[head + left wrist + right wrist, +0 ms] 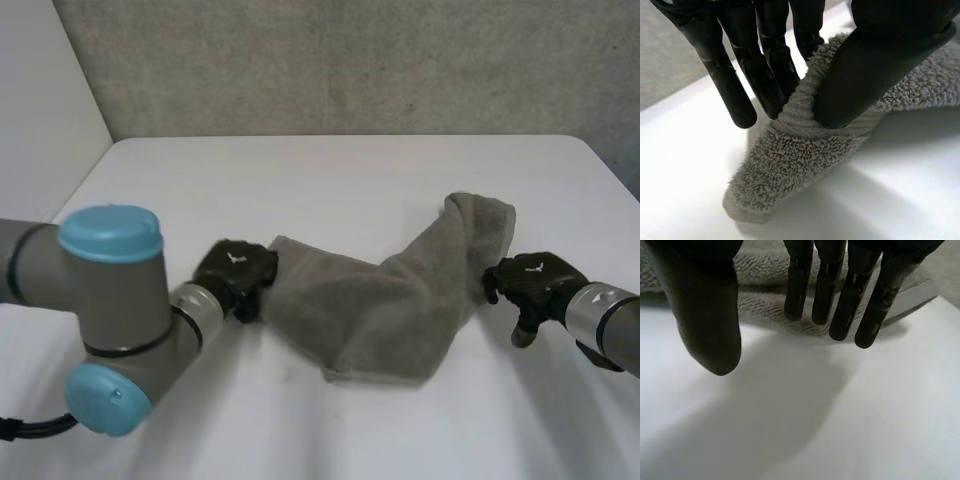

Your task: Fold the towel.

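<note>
A grey towel [390,300] lies crumpled across the middle of the white table [340,180], with its right end bunched up higher. My left hand [235,275] is at the towel's left corner. In the left wrist view its thumb [880,65] presses the towel's hemmed corner [795,160] against the fingers [735,95], pinching it. My right hand [530,282] is just off the towel's right edge. Its fingers [840,305] are straight and its thumb [710,325] stands apart, with nothing between them. The towel's edge [762,300] lies just beyond the fingertips.
A grey wall [340,60] runs behind the table's far edge. My left arm's big joint [110,320] is over the near left of the table. Bare tabletop lies in front of and behind the towel.
</note>
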Robot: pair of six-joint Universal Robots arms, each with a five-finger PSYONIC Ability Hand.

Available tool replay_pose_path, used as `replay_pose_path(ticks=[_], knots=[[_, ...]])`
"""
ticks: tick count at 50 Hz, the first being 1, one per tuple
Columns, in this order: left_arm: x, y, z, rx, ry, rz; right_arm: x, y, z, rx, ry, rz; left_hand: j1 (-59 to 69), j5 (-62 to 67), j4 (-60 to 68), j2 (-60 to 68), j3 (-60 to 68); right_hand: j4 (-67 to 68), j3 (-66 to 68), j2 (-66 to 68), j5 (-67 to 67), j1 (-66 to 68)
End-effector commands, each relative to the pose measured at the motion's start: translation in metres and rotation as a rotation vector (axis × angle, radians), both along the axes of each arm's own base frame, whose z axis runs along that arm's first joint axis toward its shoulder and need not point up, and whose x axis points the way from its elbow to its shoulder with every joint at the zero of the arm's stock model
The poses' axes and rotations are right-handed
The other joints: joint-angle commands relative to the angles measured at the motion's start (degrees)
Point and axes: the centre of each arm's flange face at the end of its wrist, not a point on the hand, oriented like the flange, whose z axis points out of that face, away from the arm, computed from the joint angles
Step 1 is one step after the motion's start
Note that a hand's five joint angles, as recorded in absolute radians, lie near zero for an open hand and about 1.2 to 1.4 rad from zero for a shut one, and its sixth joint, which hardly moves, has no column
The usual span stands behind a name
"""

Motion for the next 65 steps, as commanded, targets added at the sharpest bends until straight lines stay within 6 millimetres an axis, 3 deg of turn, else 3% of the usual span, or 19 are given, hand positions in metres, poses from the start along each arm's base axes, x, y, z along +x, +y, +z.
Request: replay_pose_path(ticks=[1, 10, 18, 36, 47, 65], knots=[[0.026, -0.022, 0.023, -0.044, 0.024, 0.091, 0.014, 0.016, -0.002, 0.064, -0.069, 0.090, 13.02, 11.75, 10.45, 10.42, 10.72, -10.55, -10.78, -11.16, -9.70, -10.30], [0.050, -0.032, 0.030, -0.035, 0.025, 0.164, 0.041, 0.030, -0.016, 0.099, -0.118, 0.159, 13.02, 11.75, 10.45, 10.42, 10.72, -13.59, -13.81, -14.19, -12.74, -13.33], [0.064, -0.037, 0.027, -0.018, 0.021, 0.202, 0.059, 0.038, -0.014, 0.063, -0.143, 0.199, 13.02, 11.75, 10.45, 10.42, 10.72, -13.42, -13.64, -14.02, -12.57, -13.16], [0.064, -0.032, 0.022, 0.001, 0.015, 0.198, 0.082, 0.027, -0.024, 0.022, -0.142, 0.208, 13.02, 11.75, 10.45, 10.42, 10.72, -10.73, -10.96, -11.34, -9.88, -10.48], [0.063, -0.031, 0.021, 0.004, 0.014, 0.193, 0.089, 0.018, -0.028, 0.015, -0.144, 0.218, 13.02, 11.75, 10.45, 10.42, 10.72, 5.56, 5.34, 4.96, 6.41, 5.82], [0.063, -0.031, 0.021, 0.004, 0.014, 0.192, 0.095, 0.005, -0.035, -0.004, -0.146, 0.222, 13.02, 11.75, 10.45, 10.42, 10.72, 13.33, 13.10, 12.72, 14.18, 13.58]])
